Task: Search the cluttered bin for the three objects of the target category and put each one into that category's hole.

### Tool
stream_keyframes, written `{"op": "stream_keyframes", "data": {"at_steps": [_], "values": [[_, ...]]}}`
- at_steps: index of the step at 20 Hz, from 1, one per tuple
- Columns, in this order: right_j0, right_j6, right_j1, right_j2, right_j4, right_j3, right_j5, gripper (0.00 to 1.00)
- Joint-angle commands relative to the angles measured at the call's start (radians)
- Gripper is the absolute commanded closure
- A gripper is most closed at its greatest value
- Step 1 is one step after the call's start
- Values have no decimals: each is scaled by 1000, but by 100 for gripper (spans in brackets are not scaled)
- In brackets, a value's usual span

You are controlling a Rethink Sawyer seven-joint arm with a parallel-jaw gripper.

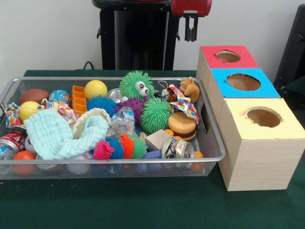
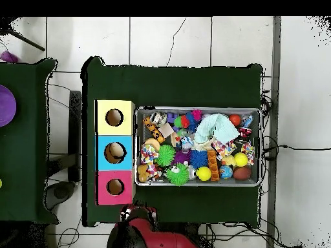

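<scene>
A wire mesh bin (image 1: 119, 160) (image 2: 197, 108) is packed with mixed toys: a green spiky ball with eyes (image 1: 137, 85), a yellow ball (image 1: 96, 88), a toy burger (image 1: 181, 125), a metal can (image 1: 176, 147) and a mint cloth (image 1: 62, 136). Beside it stand three joined boxes with round holes: red (image 1: 248, 62) (image 2: 102, 187), blue (image 1: 219, 88) (image 2: 102, 150) and yellow (image 1: 286, 126) (image 2: 102, 106). Something tan shows inside the blue hole from overhead. My gripper (image 1: 190, 37) (image 2: 134, 210) hangs high behind the bin's corner near the red box, slightly open and holding nothing.
The bin and boxes stand on a dark green cloth (image 1: 143, 205). A second green table with a purple plate (image 2: 5, 106) lies to the left in the overhead view. Cables run over the tiled floor around the table.
</scene>
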Motion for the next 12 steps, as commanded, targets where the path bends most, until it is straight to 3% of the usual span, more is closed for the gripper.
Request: {"op": "stream_keyframes", "data": {"at_steps": [1,12], "values": [[-35,39,88,48,-66,-196,2,100],[-28,87,135,76,-57,-257,10,100]]}}
